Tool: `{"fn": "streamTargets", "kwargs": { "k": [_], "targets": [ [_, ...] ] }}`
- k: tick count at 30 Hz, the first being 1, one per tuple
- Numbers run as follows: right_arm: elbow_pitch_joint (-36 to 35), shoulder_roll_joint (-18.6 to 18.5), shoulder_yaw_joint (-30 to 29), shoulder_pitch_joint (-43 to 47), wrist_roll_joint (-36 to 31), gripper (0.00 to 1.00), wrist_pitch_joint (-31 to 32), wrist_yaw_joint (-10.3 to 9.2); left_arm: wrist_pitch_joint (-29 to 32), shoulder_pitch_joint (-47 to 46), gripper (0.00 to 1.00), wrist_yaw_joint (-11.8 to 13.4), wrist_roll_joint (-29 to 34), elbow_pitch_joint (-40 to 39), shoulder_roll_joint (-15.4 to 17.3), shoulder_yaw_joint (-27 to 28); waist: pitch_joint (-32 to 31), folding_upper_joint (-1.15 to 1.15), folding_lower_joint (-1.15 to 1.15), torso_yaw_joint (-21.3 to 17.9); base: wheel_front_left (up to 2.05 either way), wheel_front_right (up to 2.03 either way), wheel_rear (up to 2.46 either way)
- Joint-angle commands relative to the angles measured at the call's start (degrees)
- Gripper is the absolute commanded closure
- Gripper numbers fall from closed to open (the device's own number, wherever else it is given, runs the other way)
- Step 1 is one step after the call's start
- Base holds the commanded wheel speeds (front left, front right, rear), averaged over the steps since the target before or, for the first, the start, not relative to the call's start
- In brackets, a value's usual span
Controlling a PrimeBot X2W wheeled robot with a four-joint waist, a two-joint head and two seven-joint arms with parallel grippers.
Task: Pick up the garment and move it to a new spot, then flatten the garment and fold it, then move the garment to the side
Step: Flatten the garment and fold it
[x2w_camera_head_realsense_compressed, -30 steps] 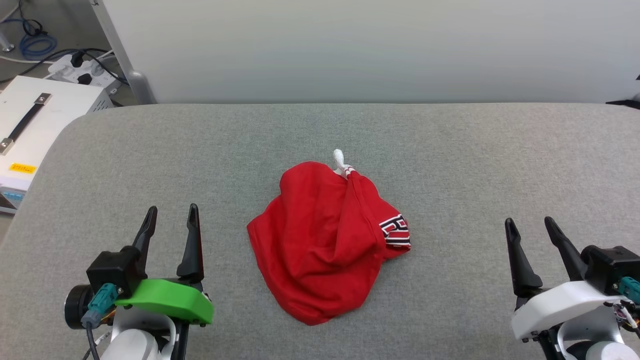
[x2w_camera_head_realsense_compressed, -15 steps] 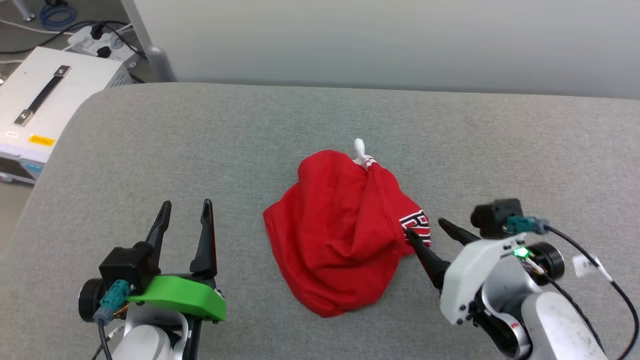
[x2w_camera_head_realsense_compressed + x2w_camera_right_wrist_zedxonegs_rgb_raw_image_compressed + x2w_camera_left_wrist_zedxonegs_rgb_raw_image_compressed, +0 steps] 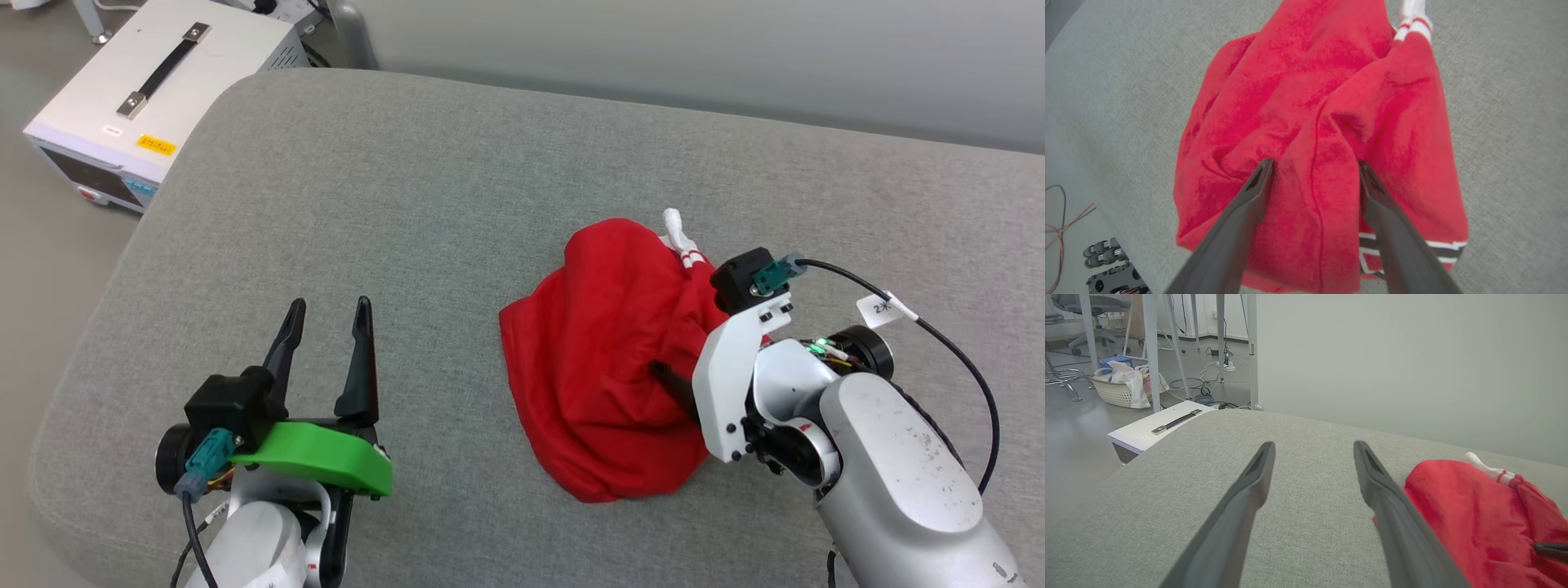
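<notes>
item: red shirt (image 3: 604, 367), bunched in a heap right of centre on the grey padded surface (image 3: 392, 188).
right gripper (image 3: 1315, 164): jaws spread wide, tips at the cloth astride a seamed ridge, nothing held yet.
left gripper (image 3: 331, 304): spread, empty, well apart from the shirt.
handling note: sink the tips deeper and pinch a thick fold, not one thin layer, before lifting.

Crumpled red jersey garment (image 3: 604, 359) on grey fabric bench (image 3: 367, 204).
Right pincer (image 3: 1315, 164) over it, left pincer (image 3: 331, 304) well leftward; white box (image 3: 155, 90) beyond left edge.
</notes>
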Motion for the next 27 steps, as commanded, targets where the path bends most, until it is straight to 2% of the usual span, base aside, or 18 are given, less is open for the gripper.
{"fn": "streamTargets", "kwargs": {
  "k": [1, 2, 3, 4, 8, 12, 17, 20, 23, 27],
  "targets": [
    [1.34, -0.26, 0.42, -0.86, 1.29, 0.0, 0.87, -0.02, -0.32, -0.74, 0.0, -0.46, 0.57, 0.07, -0.68, 0.48, 1.0, 0.0, 0.0, 0.98, 0.0, 0.0, 0.0],
    [1.83, -0.34, 0.53, -1.12, 1.69, 0.0, 1.11, -0.02, -0.32, -0.71, 0.0, -0.6, 0.7, 0.12, -0.86, 0.69, 1.04, 0.0, 0.0, 0.98, 0.0, 0.0, 0.0],
    [2.11, -0.44, 0.62, -1.41, 2.13, 0.62, 1.07, -0.02, -0.32, -0.63, 0.0, -0.74, 0.88, 0.17, -1.04, 1.0, 1.06, 0.0, 0.0, 0.86, 0.0, 0.0, 0.0],
    [2.08, -0.45, 0.57, -1.64, 2.52, 1.0, 0.74, -0.02, -0.32, -0.52, 0.0, -0.8, 1.01, 0.19, -1.13, 1.34, 1.05, 0.0, 0.0, 0.61, 0.0, 0.0, 0.0],
    [0.42, -1.4, -0.64, -2.53, 2.85, 1.0, -2.18, -0.02, -0.33, 0.0, 0.0, -1.06, 1.59, 0.31, -1.28, 2.99, 0.5, 0.0, 0.0, -0.88, 0.0, 0.0, 0.0],
    [-3.07, -2.85, -4.57, -0.96, 2.22, 1.0, -4.66, -0.02, -0.33, 0.56, 0.0, -1.54, 2.17, 0.33, -1.18, 3.78, -0.33, 0.0, 0.0, -2.79, 0.0, 0.0, 0.0],
    [-8.05, -3.53, -14.2, 7.83, 0.44, 1.0, -6.28, -0.02, -0.33, 1.5, 0.0, -1.47, 2.03, 0.77, -0.93, 4.46, -1.73, 0.0, 0.0, -5.05, 0.0, 0.0, 0.0],
    [-10.76, -1.71, -20.77, 15.36, -0.62, 1.0, -6.7, -0.02, -0.33, 2.07, 0.0, -1.2, 1.98, 0.7, -0.54, 4.85, -2.26, 0.0, 0.0, -6.16, 0.0, 0.0, 0.0],
    [-12.29, 2.1, -27.16, 23.34, -0.77, 1.0, -7.19, -0.02, -0.25, 2.78, 0.0, -0.99, 1.82, 0.55, -0.15, 5.1, -2.71, 0.0, 0.0, -7.25, 0.0, 0.0, 0.0],
    [-10.78, 5.5, -32.89, 32.04, -0.37, 1.0, -8.55, -0.02, 0.04, 3.22, 0.0, -1.03, 1.42, 0.65, 0.09, 5.1, -2.96, 0.0, 0.0, -7.54, 0.0, 0.0, 0.0]
  ]
}}
